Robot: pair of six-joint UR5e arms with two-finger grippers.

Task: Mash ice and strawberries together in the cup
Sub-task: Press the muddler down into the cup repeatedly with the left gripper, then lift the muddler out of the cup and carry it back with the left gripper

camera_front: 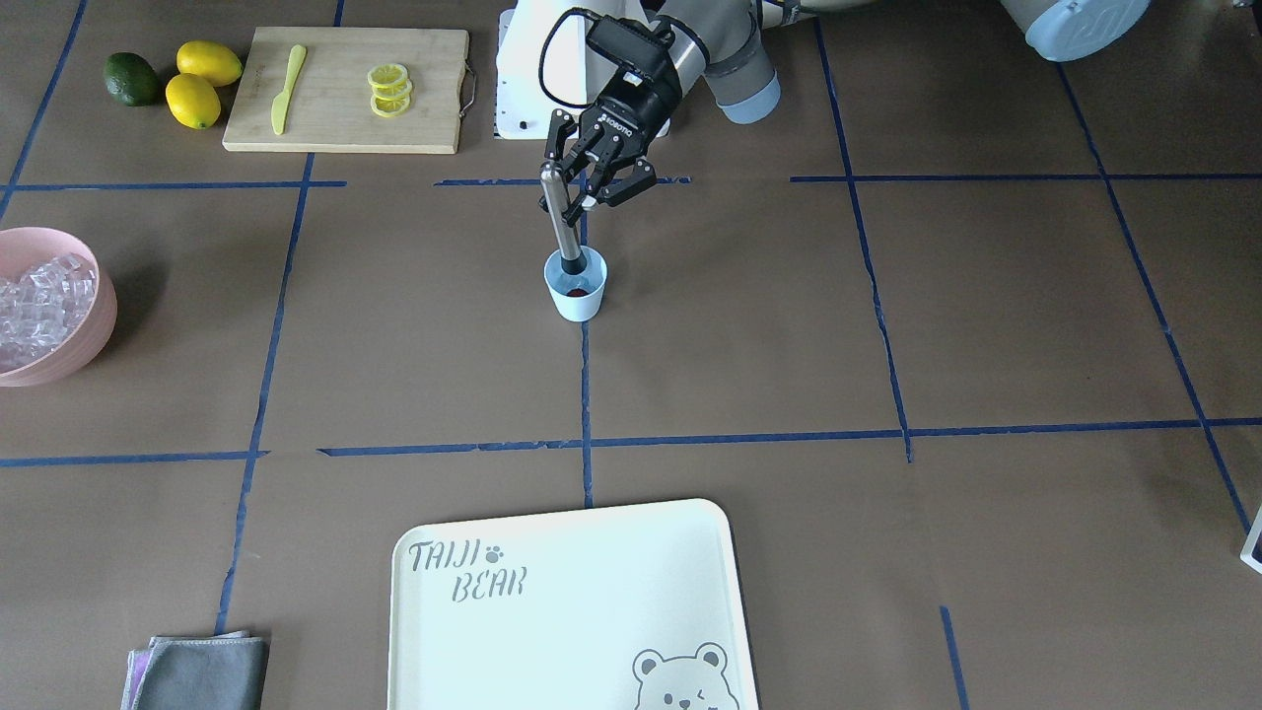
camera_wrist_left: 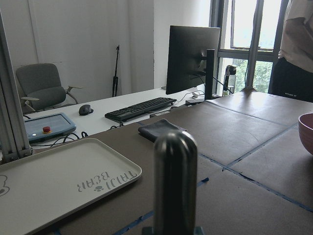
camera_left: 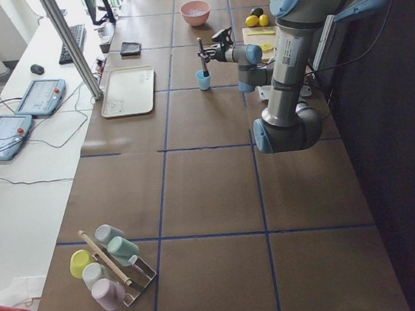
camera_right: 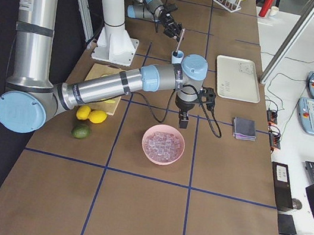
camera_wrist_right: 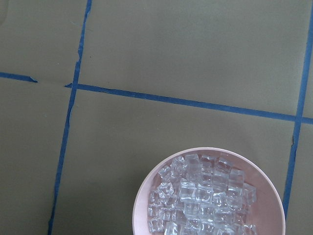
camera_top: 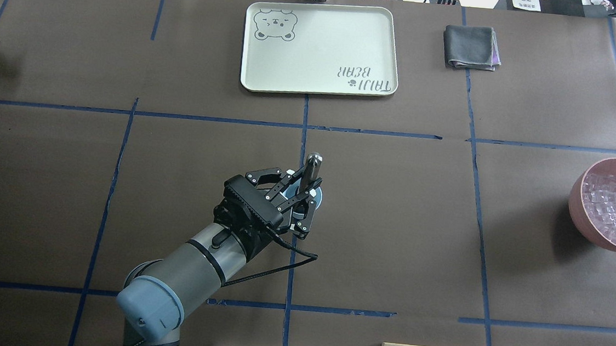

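The light blue cup (camera_front: 576, 293) stands near the table's middle, on a blue tape line. My left gripper (camera_front: 584, 187) is shut on an upright metal muddler (camera_front: 561, 219) whose dark lower end sits inside the cup. A red strawberry (camera_front: 579, 292) shows at the cup's bottom beside it. From overhead the left gripper (camera_top: 300, 191) covers most of the cup (camera_top: 317, 196). The ice (camera_wrist_right: 203, 196) fills a pink bowl (camera_wrist_right: 274, 205). I cannot tell if ice is in the cup. My right gripper (camera_right: 183, 122) hangs above that bowl (camera_right: 163, 144). It is open.
A cutting board (camera_front: 345, 89) with lemon slices (camera_front: 389, 91) and a yellow knife (camera_front: 286, 87) lies near the robot base, with two lemons (camera_front: 202, 84) and a green fruit (camera_front: 131, 79) beside it. A white tray (camera_front: 572, 611) and a grey cloth (camera_front: 202, 671) lie on the operators' side.
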